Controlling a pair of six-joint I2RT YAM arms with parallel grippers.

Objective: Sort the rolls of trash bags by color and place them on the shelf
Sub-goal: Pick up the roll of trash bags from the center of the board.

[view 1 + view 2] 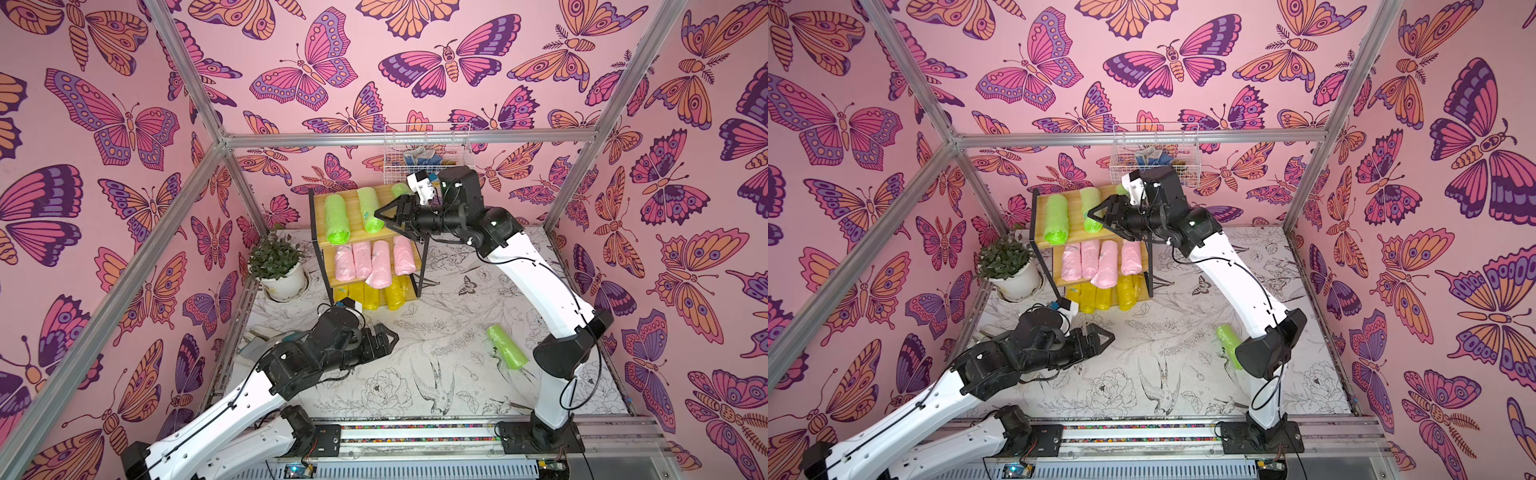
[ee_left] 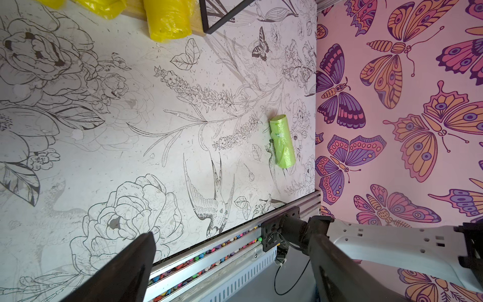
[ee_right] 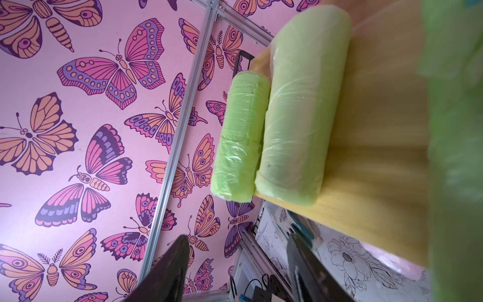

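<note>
Rolls of trash bags (image 1: 361,257) lie grouped by colour on the shelf (image 1: 354,208), as seen in both top views.

- **Top tier:** three green rolls (image 1: 336,220). Two lie lengthwise toward the left with bare board between them. The third green roll (image 1: 399,190) sits at the back right corner, largely hidden behind the right arm's wrist.
- **Middle tier:** four pink rolls (image 1: 345,262) lie side by side. One has its front end projecting past the board's edge.
- **Bottom tier:** yellow rolls (image 1: 370,297), partly covered by the board above, so their number cannot be told.

A fourth green roll (image 1: 505,347) lies alone on the table (image 1: 436,332). It is on the right side, beside the right arm's elbow and well apart from the shelf.

The right gripper (image 3: 237,236) hangs over the top tier next to the middle green roll. Its jaws are parted with nothing between them. In the right wrist view the third green roll is a blur close alongside, outside the jaws.

The left gripper (image 2: 235,226) hovers over the table in front of the bottom tier. Its jaws are spread wide and empty.

A potted plant (image 1: 276,259) stands just left of the shelf. A wire basket (image 1: 428,153) hangs on the back wall above the shelf.
</note>
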